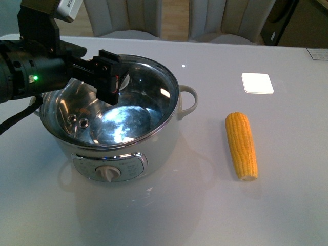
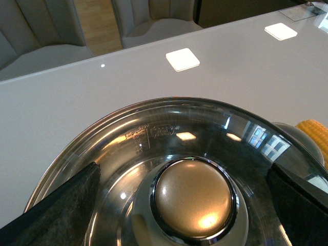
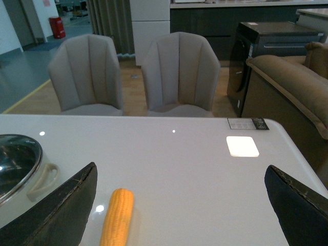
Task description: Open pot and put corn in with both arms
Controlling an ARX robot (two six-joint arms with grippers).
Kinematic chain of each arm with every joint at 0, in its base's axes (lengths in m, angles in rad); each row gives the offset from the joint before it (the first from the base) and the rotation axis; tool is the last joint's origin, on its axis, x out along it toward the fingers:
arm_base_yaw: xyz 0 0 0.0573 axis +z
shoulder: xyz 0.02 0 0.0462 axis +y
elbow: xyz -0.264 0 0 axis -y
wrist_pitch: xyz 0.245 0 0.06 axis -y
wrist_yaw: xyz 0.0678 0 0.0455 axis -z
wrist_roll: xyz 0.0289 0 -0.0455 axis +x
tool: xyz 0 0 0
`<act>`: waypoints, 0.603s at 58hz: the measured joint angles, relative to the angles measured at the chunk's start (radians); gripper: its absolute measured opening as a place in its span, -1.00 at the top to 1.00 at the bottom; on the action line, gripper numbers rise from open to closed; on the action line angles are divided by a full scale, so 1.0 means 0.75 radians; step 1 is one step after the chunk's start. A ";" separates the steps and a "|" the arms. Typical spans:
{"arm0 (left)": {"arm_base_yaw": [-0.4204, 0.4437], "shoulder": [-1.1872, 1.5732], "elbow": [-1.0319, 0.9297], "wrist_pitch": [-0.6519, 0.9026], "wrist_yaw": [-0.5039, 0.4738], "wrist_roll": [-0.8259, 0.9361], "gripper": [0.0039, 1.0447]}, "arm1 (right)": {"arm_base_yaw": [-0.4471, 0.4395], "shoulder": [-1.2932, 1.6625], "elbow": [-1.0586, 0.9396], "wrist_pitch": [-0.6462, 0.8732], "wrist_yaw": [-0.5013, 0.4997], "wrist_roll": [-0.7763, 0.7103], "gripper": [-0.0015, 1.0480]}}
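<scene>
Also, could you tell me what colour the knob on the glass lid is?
Brassy gold knob with a chrome ring; left wrist view shows it best.

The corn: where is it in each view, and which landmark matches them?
Front view: the corn lies right of the pot.
Left wrist view: only one end shows, beyond the lid.
Right wrist view: the whole cob, near the pot.
Shared landmark: the pot's side handle facing the corn.

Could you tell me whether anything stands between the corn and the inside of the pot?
Yes: the glass lid covers the pot, its knob inside the open left gripper. The corn lies beside the pot.
</scene>
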 joint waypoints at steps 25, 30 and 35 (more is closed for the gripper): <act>-0.035 0.112 0.160 -0.079 0.000 -0.028 -0.88 | 0.000 0.000 0.000 0.000 0.000 0.000 -0.83; -0.035 0.119 0.169 -0.079 0.002 -0.042 -0.88 | 0.000 0.000 0.000 0.000 0.000 0.000 -0.83; -0.033 0.135 0.179 -0.079 0.003 -0.052 -0.88 | 0.000 0.000 0.000 0.000 0.000 0.000 -0.83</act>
